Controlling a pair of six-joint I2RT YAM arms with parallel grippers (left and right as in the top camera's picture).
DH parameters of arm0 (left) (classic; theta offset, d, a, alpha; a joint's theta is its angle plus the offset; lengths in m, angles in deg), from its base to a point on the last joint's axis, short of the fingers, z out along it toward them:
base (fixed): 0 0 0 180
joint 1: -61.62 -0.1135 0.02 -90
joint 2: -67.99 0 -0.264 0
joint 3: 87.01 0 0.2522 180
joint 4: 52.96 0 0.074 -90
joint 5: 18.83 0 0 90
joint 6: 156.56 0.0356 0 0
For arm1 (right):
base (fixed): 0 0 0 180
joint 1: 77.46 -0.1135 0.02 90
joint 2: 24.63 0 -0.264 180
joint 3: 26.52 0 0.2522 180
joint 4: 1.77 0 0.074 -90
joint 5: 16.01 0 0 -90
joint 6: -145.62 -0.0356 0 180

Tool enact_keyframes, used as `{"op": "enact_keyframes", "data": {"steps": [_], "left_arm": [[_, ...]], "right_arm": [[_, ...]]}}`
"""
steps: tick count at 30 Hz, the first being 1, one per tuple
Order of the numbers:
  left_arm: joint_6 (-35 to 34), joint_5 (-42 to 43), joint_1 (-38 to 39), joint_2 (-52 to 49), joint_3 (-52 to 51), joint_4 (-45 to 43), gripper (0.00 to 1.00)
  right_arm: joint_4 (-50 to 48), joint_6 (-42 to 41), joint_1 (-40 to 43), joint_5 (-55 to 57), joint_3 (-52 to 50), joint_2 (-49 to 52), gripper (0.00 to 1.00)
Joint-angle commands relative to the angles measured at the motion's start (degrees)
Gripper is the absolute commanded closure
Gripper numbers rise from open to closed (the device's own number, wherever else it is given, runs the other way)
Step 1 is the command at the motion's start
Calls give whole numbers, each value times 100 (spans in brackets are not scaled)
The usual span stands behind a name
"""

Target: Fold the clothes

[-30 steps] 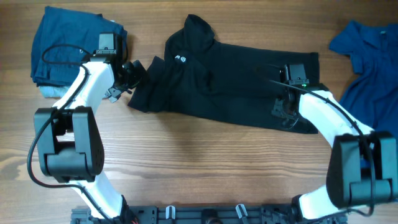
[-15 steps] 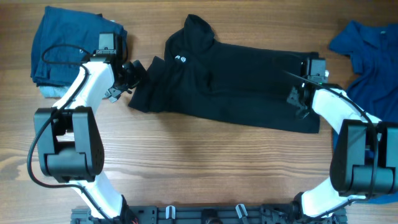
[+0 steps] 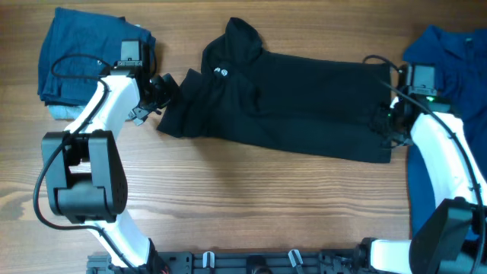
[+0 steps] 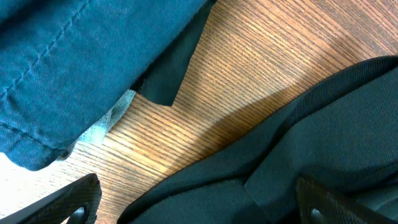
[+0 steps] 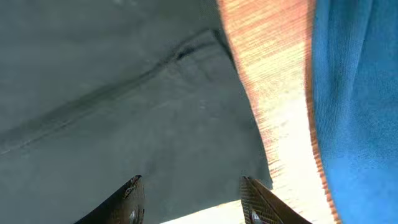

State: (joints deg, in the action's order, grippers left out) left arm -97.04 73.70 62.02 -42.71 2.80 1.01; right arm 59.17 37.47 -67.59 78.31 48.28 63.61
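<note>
The clothes, a black polo shirt (image 3: pixel 304 99), lie spread across the table with the collar at the upper left and small white lettering on the chest. My left gripper (image 3: pixel 161 93) sits at the shirt's left sleeve edge. In the left wrist view it (image 4: pixel 202 206) is open wide with black cloth (image 4: pixel 298 143) lying between its fingers. My right gripper (image 3: pixel 384 122) hovers at the shirt's right hem. In the right wrist view its jaws (image 5: pixel 194 202) stand open over the cloth (image 5: pixel 124 93) and pinch nothing.
A folded stack of navy and pale blue garments (image 3: pixel 87 57) lies at the back left, close to my left arm, and shows in the left wrist view (image 4: pixel 74 62). A bright blue shirt (image 3: pixel 449 84) lies just right of the hem (image 5: pixel 357 93). Bare wood (image 3: pixel 266 198) runs along the front.
My right gripper slid right across the shirt to its hem edge, and its shut jaws have parted. The left arm has not moved.
</note>
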Motion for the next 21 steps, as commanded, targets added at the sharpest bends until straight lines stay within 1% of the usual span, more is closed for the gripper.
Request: {"op": "enact_keyframes", "data": {"steps": [1,3,4,5,7,8,9,10,12,13,15,16,17,19,21], "left_arm": [[26,48,-15,-33,-33,-15,0],[26,46,-15,-33,-33,-15,0],[26,46,-15,-33,-33,-15,0],[26,48,-15,-33,-33,-15,0],[26,46,-15,-33,-33,-15,0],[26,46,-15,-33,-33,-15,0],[26,46,-15,-33,-33,-15,0],[26,46,-15,-33,-33,-15,0],[26,46,-15,-33,-33,-15,0],[26,46,-15,-33,-33,-15,0],[26,46,-15,-33,-33,-15,0],[26,46,-15,-33,-33,-15,0],[26,46,-15,-33,-33,-17,0],[26,46,-15,-33,-33,-15,0],[26,46,-15,-33,-33,-15,0]], "right_arm": [[-184,-129,348,-557,-442,225,50],[-498,48,470,-824,-769,358,50],[-776,363,474,-1244,-977,498,50],[-905,474,474,-1480,-1084,597,50],[-979,586,474,-1471,-1220,981,50],[-966,577,474,-1311,-1257,1143,50],[-966,393,479,-984,-1298,1266,51],[-973,129,487,-494,-1362,1416,54],[-872,94,656,181,-1408,1694,55],[-839,-31,841,369,-1408,1744,55],[-863,-24,1207,365,-1408,1753,55],[-885,7,1419,367,-1408,1753,54],[-949,11,1648,363,-1401,1751,49],[-981,20,1799,361,-1307,1751,46],[-960,179,1773,37,-1034,1751,39]]}}
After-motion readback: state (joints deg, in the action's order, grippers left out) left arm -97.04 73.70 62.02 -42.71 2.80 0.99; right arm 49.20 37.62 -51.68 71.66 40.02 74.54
